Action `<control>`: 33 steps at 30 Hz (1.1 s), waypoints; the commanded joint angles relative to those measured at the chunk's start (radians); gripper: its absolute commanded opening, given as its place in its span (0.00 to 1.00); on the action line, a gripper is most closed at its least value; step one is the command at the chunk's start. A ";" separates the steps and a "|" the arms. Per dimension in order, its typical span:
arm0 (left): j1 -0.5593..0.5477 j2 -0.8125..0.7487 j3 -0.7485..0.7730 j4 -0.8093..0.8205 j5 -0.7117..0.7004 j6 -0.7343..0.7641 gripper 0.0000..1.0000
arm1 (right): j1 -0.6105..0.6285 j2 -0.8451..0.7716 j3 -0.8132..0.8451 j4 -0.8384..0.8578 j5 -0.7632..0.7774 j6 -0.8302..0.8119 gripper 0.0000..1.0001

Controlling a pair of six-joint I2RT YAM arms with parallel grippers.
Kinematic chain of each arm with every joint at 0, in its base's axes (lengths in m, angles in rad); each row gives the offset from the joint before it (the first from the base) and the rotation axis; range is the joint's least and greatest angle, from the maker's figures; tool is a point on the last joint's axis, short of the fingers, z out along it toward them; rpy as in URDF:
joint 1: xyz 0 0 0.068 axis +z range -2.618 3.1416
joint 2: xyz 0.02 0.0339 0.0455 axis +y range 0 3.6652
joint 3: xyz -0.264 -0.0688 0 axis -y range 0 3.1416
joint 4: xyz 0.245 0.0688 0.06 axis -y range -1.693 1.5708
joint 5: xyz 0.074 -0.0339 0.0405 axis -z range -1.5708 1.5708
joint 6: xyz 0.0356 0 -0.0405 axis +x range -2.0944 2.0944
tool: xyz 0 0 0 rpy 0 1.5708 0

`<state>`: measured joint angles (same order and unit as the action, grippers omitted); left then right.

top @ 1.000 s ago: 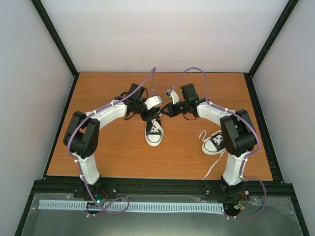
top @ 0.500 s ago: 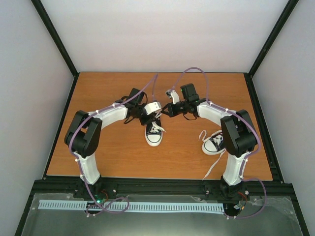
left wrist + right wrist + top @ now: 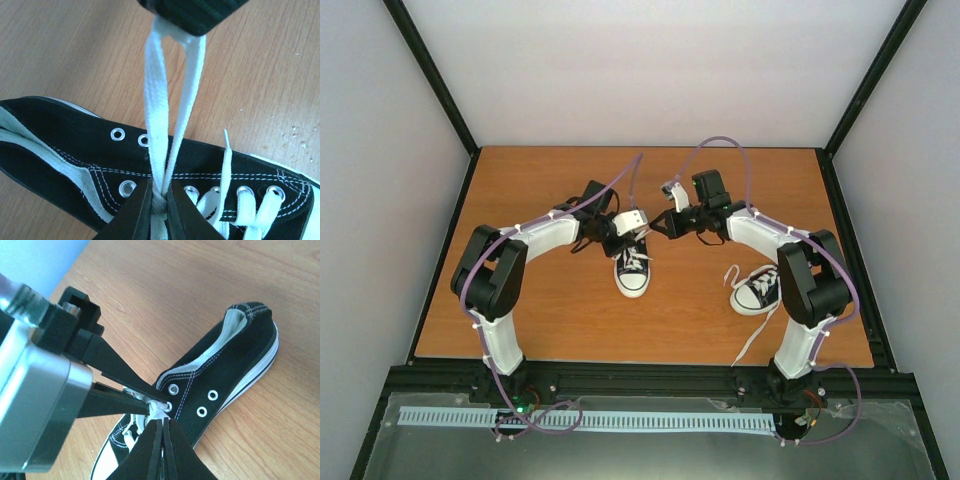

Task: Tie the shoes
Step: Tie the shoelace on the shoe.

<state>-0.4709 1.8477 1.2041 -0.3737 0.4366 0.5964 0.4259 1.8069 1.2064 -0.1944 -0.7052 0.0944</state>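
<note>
Left arm [image 3: 545, 232] and right arm [image 3: 755, 230] bowed outward, wrists meeting over one shoe [image 3: 632, 272] — left claw [image 3: 159, 197] pinched the lace loop [image 3: 152, 100] at its base, right claw [image 3: 160, 422] clamped its top.

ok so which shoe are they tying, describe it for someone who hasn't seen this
On the wooden table, look at the middle. The black canvas sneaker there has its white lace pinched by the left gripper and the right gripper. Its twin lies untouched further right, laces trailing loose.
</note>
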 commanded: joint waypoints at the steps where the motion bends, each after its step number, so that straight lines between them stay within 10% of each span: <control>1: 0.008 -0.018 0.003 -0.038 -0.015 0.022 0.09 | -0.010 -0.032 -0.026 0.007 0.014 -0.007 0.03; 16: 0.018 -0.012 0.008 -0.060 -0.012 0.035 0.01 | -0.041 -0.021 -0.076 0.019 -0.010 -0.004 0.03; 22: 0.021 -0.030 0.121 -0.243 0.140 0.162 0.60 | -0.026 0.036 -0.049 0.040 -0.070 0.024 0.03; 33: 0.112 -0.036 0.163 -0.463 -0.029 0.417 0.80 | -0.019 0.051 -0.035 0.022 -0.076 0.003 0.03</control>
<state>-0.3805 1.8118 1.4036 -0.7635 0.5190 0.8906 0.4019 1.8503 1.1450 -0.1791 -0.7643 0.1078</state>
